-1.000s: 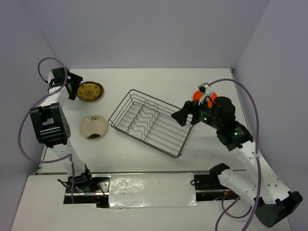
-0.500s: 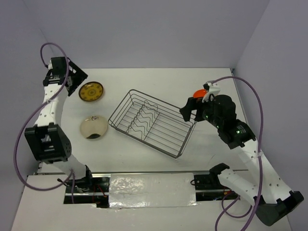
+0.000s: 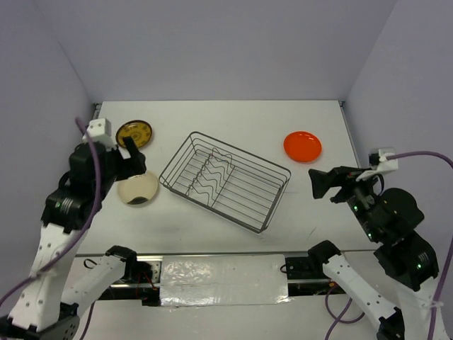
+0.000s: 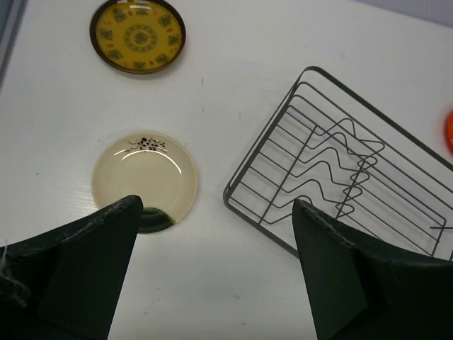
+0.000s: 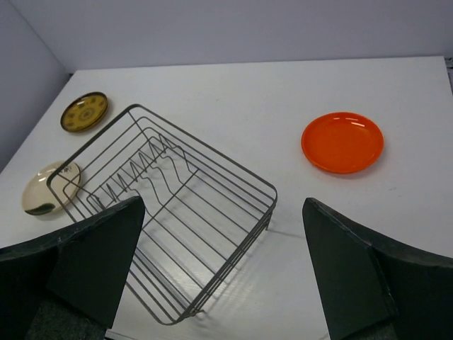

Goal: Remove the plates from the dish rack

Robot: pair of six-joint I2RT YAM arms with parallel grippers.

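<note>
The wire dish rack (image 3: 225,180) sits empty at mid-table, also in the left wrist view (image 4: 333,152) and the right wrist view (image 5: 202,146). The yellow patterned plate (image 3: 133,134) (image 4: 138,35) (image 5: 84,111) lies flat at far left. The cream plate (image 3: 138,188) (image 4: 145,180) (image 5: 46,190) lies nearer, left of the rack. The orange-red plate (image 3: 302,146) (image 5: 342,142) lies right of the rack. My left gripper (image 3: 134,157) (image 4: 216,269) is open and empty, raised above the cream plate. My right gripper (image 3: 324,183) (image 5: 223,269) is open and empty, raised right of the rack.
Grey walls enclose the white table (image 3: 212,117) on the left, back and right. A foil-covered strip (image 3: 223,280) runs along the near edge between the arm bases.
The left arm has pulled back toward the near edge, and the right arm has moved to the right. The right gripper left the orange-red plate lying on the table. The left gripper moved from beside the yellow plate to above the cream one.
</note>
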